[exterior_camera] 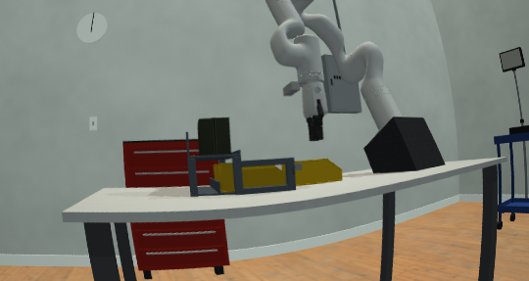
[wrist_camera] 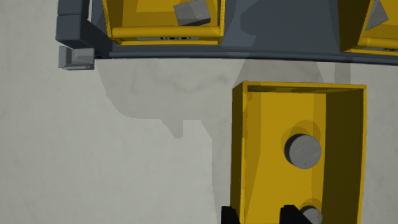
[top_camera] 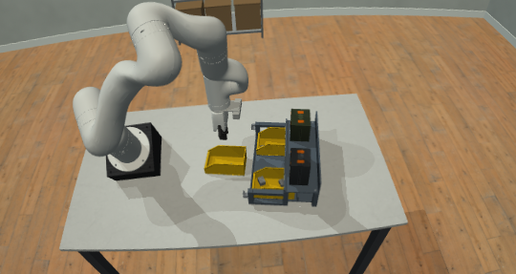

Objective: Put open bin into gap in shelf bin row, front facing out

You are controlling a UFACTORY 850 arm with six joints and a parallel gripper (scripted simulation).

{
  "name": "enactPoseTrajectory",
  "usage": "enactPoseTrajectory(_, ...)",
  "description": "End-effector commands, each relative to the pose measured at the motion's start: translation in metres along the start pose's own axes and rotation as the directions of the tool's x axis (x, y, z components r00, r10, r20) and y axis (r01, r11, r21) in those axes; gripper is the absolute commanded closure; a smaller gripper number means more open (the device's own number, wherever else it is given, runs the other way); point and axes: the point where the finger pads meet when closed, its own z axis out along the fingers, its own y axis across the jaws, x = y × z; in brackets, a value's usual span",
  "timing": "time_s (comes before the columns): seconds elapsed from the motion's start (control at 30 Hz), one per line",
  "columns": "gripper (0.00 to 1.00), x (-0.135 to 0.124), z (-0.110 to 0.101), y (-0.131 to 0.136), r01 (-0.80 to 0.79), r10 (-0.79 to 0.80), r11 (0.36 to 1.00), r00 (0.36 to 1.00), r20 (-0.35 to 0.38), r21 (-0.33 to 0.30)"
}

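Observation:
The open yellow bin (top_camera: 225, 160) rests on the table just left of the grey shelf (top_camera: 284, 162), its open front away from the shelf. In the wrist view the bin (wrist_camera: 300, 155) holds two grey cylinders (wrist_camera: 302, 151). The shelf has a yellow bin at each end (top_camera: 271, 141) (top_camera: 268, 179), with an empty gap (wrist_camera: 280, 25) between them, directly facing the loose bin. My gripper (top_camera: 222, 133) hangs well above the bin's side wall, touching nothing. Its fingertips stand slightly apart with nothing between them. From the side, the gripper (exterior_camera: 314, 130) is clearly above the bin (exterior_camera: 318, 171).
Two black boxes (top_camera: 300, 124) (top_camera: 300, 165) sit on the shelf's top board. The shelf's bins hold grey parts (wrist_camera: 192, 12). My black base (top_camera: 134, 151) stands at the table's left. A red drawer cabinet (exterior_camera: 171, 179) stands behind the table.

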Motion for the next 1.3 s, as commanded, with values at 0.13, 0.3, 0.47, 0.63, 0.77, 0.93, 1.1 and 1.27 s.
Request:
enactPoseTrajectory(0.13,0.71,0.0,-0.005,0.001,0.002,-0.002,1.0,1.0,0.007,-0.004)
enactPoseTrajectory(0.3,0.66,0.0,-0.004,0.001,0.002,-0.002,1.0,1.0,0.006,-0.004)
enactPoseTrajectory(0.47,0.66,0.0,-0.004,0.001,0.002,-0.002,1.0,1.0,0.006,-0.004)
enactPoseTrajectory(0.63,0.66,0.0,-0.004,0.001,0.002,-0.002,1.0,1.0,0.006,-0.004)
enactPoseTrajectory(0.77,0.66,0.007,-0.003,0.004,-0.05,0.05,0.999,0.999,0.006,-0.004)
enactPoseTrajectory(0.93,0.66,0.035,0.001,0.02,-0.255,0.255,0.967,0.967,0.005,-0.006)
enactPoseTrajectory(1.1,0.66,0.035,0.001,0.02,-0.255,0.255,0.967,0.967,0.005,-0.006)
enactPoseTrajectory(1.27,0.66,0.035,0.001,0.02,-0.255,0.255,0.967,0.967,0.005,-0.006)
